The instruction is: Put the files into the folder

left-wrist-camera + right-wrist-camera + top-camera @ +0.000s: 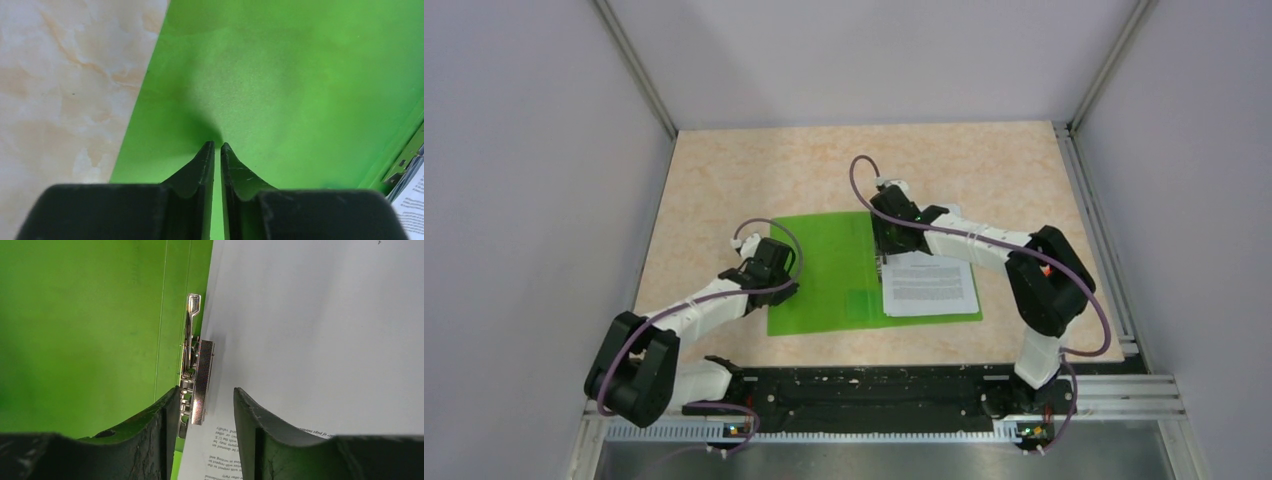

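The green folder (824, 262) lies open on the table. The files (929, 285), white sheets with printed text, lie on its right half. My left gripper (786, 290) is shut, with its tips (217, 145) down on the left cover (280, 90), near the cover's left edge. My right gripper (882, 262) is open at the spine, with its jaws (205, 389) on either side of the metal clip (204, 365). The clip's pad rests on the left edge of the sheets (320, 330). The folder's label does not show.
The marble-patterned tabletop (754, 170) extends around the folder. White walls and metal frame posts (639, 70) enclose the back and sides. The arm bases sit on a black rail (864, 390) at the near edge.
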You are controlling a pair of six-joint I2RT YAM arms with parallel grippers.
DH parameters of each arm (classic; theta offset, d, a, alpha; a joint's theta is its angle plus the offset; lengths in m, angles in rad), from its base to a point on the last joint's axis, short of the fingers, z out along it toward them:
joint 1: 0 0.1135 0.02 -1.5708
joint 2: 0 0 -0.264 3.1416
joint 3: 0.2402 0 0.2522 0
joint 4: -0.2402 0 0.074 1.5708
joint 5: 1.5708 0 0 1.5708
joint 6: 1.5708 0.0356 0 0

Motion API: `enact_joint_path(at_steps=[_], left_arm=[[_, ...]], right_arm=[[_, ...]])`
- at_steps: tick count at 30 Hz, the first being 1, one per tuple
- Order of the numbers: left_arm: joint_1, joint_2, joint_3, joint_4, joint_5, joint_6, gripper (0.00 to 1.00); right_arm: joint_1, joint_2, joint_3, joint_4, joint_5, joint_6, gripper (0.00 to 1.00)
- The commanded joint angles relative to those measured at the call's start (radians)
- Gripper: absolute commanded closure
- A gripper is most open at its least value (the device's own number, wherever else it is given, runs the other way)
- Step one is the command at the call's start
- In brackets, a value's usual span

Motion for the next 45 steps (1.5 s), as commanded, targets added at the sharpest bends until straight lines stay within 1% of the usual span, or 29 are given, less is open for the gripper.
enact_joint_path(at_steps=[1, 5, 17, 26, 35, 45], left_arm=[[-0.014, 0.027, -0.045, 0.057, -0.030, -0.082, 0.88], [-0.013, 0.036, -0.051, 0.056, -0.040, -0.101, 1.00], [-0.014, 0.050, -0.046, 0.046, -0.043, -0.110, 1.00], [-0.014, 0.060, -0.045, 0.022, -0.059, -0.145, 1.00], [-0.015, 0.089, -0.035, -0.016, -0.075, -0.200, 1.00], [-0.015, 0.096, -0.033, -0.029, -0.083, -0.224, 1.00]], right_arm=[[0.025, 0.021, 0.049, -0.025, 0.040, -0.013, 0.58], [0.031, 0.032, 0.056, -0.033, 0.046, -0.015, 0.63], [0.049, 0.065, 0.066, -0.038, 0.035, -0.016, 0.76], [0.061, 0.052, 0.035, -0.039, 0.023, -0.003, 0.87], [0.070, 0.014, -0.018, -0.028, 0.012, 0.013, 0.90], [0.079, -0.026, -0.076, 0.003, 0.007, 0.028, 0.91]])
